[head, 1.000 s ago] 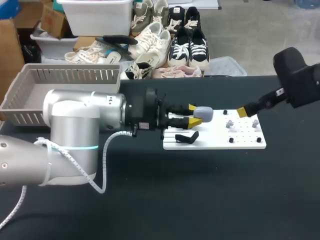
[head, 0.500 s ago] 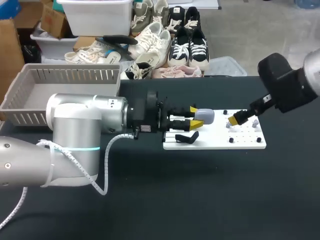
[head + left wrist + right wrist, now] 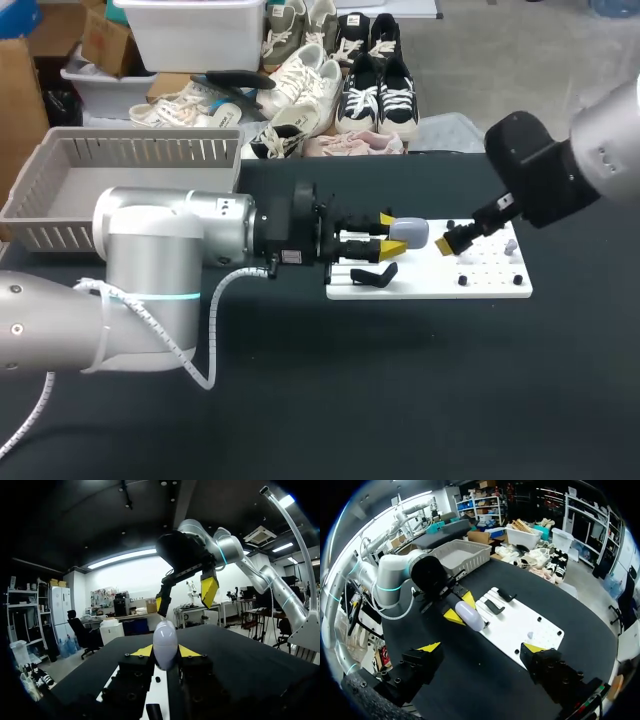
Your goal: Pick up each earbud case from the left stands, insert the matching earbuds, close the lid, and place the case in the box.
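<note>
A pale lavender earbud case point(image 3: 409, 231) hangs above the left part of the white board point(image 3: 490, 285), lid closed, with my left gripper point(image 3: 391, 234) shut on it. In the left wrist view the case point(image 3: 165, 641) sits upright between the yellow tips. My right gripper point(image 3: 452, 240) hovers just right of the case, over the board, open wide and holding nothing. The left wrist view has the right gripper point(image 3: 185, 597) just beyond the case. From the right wrist, the case point(image 3: 469, 616) lies ahead of the open right gripper point(image 3: 481, 647). Small earbuds point(image 3: 511, 245) stand on the board's pegs.
Two black stands point(image 3: 372, 275) sit on the board's left end, and they also show in the right wrist view point(image 3: 494, 607). A grey slatted basket point(image 3: 60, 205) stands at the table's far left, behind my left arm. Small black pegs point(image 3: 462, 280) dot the board.
My right arm has swung left across the board, bringing its open gripper close to the held case. The left gripper and case have barely shifted.
</note>
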Robot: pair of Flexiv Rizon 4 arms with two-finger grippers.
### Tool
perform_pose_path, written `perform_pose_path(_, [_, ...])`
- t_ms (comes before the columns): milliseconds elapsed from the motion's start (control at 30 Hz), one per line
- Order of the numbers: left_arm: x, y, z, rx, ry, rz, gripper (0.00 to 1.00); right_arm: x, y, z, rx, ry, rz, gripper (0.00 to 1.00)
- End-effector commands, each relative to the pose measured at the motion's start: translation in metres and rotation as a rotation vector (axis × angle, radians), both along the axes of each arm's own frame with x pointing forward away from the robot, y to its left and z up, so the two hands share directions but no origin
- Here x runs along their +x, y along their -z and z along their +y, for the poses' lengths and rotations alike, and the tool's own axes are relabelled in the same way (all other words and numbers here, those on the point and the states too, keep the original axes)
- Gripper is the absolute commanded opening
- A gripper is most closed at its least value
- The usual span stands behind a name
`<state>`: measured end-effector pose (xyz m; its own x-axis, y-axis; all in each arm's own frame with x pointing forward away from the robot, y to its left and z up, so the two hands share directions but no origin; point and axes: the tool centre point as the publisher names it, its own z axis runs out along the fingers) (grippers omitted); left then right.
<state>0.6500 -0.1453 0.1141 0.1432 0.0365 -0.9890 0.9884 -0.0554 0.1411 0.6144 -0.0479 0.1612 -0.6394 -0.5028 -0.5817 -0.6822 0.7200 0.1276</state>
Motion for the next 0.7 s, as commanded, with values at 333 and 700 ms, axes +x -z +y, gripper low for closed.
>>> perform_pose_path(333, [0.001, 0.001, 0.0, -0.003, 0.0, -0.001, 0.0, 0.015, 0.011, 0.021, -0.055, 0.026, -0.001, 1.0])
perform_pose_path(700, [0.001, 0.001, 0.0, -0.003, 0.0, -0.001, 0.0, 0.023, 0.02, 0.027, -0.072, 0.03, 0.021, 1.0])
